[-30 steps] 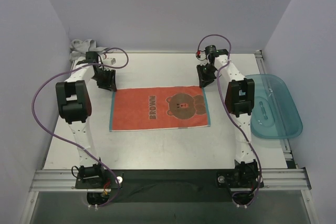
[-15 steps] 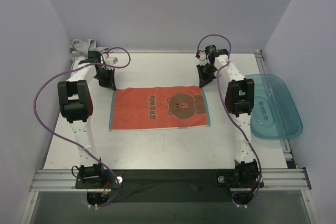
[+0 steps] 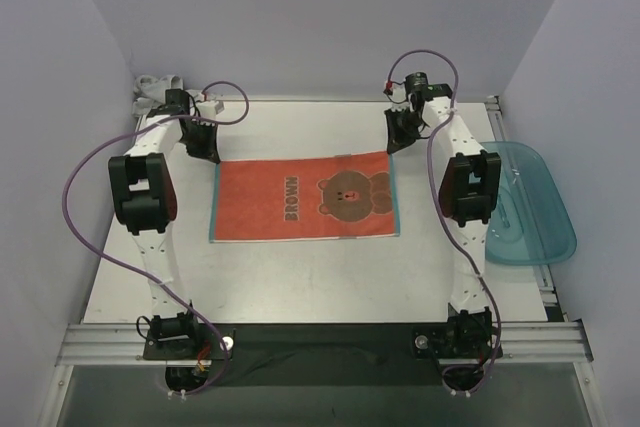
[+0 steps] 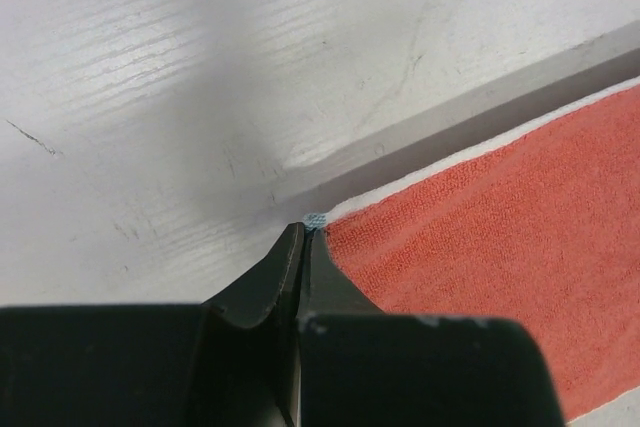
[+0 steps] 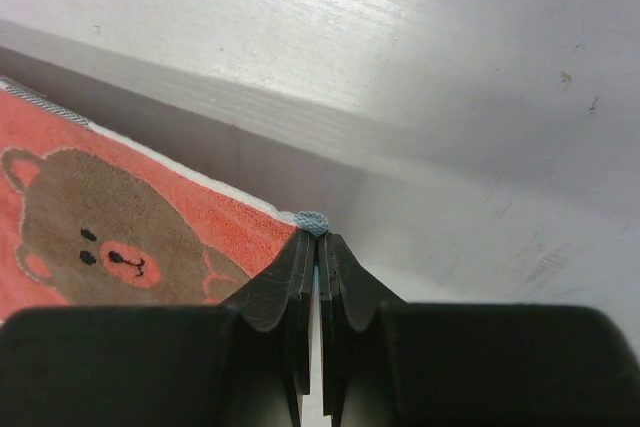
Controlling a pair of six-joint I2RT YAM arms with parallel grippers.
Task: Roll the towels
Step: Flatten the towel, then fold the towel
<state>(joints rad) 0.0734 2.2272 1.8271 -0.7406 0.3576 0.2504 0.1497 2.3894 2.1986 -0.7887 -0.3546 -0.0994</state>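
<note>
At far edge — left tool (image 4: 303, 235) | right tool (image 5: 318, 239); both pinching rust towel (image 3: 300, 197) corners

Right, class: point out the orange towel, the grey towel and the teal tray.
orange towel (image 3: 305, 197), top view, its middle beside the bear print.
grey towel (image 3: 152, 85), top view, its crumpled middle.
teal tray (image 3: 545, 202), top view, its bare floor.

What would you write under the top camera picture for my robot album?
The left gripper and right gripper pinch the far corners of the orange bear towel.
</note>
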